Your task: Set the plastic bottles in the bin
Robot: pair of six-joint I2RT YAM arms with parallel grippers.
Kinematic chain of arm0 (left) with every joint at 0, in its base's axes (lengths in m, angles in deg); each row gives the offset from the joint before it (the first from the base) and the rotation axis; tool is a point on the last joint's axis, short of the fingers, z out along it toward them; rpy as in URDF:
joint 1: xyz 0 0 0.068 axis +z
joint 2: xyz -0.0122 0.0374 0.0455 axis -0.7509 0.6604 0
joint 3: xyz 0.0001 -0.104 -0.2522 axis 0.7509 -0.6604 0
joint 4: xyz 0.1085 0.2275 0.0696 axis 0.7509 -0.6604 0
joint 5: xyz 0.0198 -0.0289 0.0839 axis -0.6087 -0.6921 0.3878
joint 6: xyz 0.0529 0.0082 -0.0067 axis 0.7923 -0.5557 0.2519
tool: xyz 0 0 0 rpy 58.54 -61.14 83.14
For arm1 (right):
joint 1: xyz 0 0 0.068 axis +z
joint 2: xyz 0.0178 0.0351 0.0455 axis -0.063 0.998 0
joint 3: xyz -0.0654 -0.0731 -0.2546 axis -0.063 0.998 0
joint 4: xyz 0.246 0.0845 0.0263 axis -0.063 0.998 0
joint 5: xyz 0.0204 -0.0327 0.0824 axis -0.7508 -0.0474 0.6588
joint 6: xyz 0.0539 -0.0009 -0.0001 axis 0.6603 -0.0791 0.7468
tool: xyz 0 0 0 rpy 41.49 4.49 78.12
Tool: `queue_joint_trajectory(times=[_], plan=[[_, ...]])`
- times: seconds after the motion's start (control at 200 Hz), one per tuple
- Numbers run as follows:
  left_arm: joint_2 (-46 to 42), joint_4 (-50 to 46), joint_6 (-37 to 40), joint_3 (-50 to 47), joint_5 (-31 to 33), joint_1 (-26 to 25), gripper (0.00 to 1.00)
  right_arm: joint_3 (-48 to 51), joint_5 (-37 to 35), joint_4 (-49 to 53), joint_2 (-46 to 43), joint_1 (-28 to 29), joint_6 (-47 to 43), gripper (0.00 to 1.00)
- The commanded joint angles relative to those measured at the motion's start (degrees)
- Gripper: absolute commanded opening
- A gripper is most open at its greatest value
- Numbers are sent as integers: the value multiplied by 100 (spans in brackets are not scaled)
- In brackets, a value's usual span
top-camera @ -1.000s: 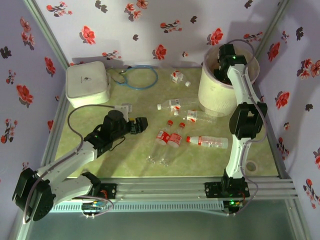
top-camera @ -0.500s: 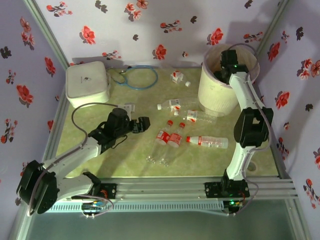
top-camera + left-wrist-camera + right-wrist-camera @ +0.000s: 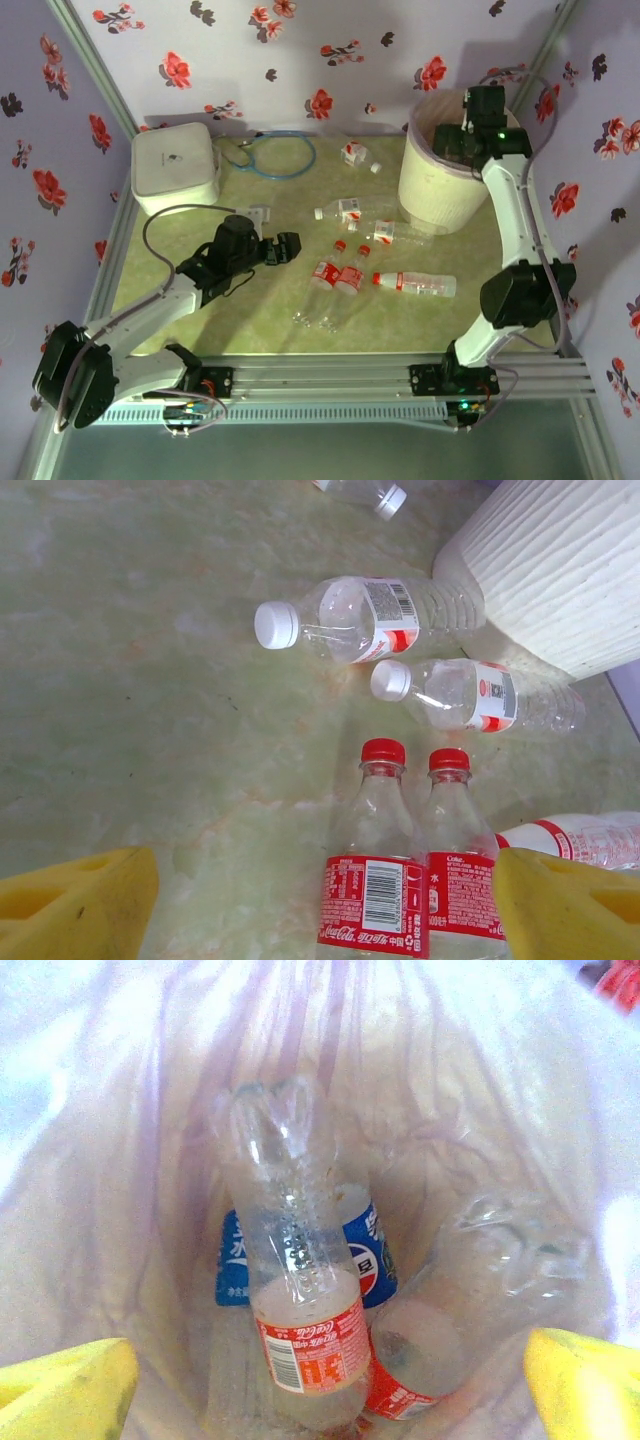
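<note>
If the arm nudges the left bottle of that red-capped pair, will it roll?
Probably: the left red-capped bottle lies on its round side, so a sideways push should roll it, unless its neighbour alongside blocks it. It looks empty, so likely light and squashable.

A red-labelled bottle (image 3: 305, 1345) half hides the blue-labelled bottle (image 3: 233, 1260).
</note>
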Motion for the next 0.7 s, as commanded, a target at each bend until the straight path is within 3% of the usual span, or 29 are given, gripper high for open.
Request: queue_joint_trajectory(times=[0.0,0.32,0.525,0.695], plan=[[89,4,-13,38,43,36,87,-22,168,-411,-521,-39,153,99],[778,-17,138,432,-257,-65,88,554,1104,-991,-1662,11,473,99],[1065,-1517,1017,1320,-561,-913,88,1053,1593,-1119,-2356,64,896,99],[1297,-2209,1183,1389,-656,-1534,87,1465,1755,-1286,-2671,66,1120,99]])
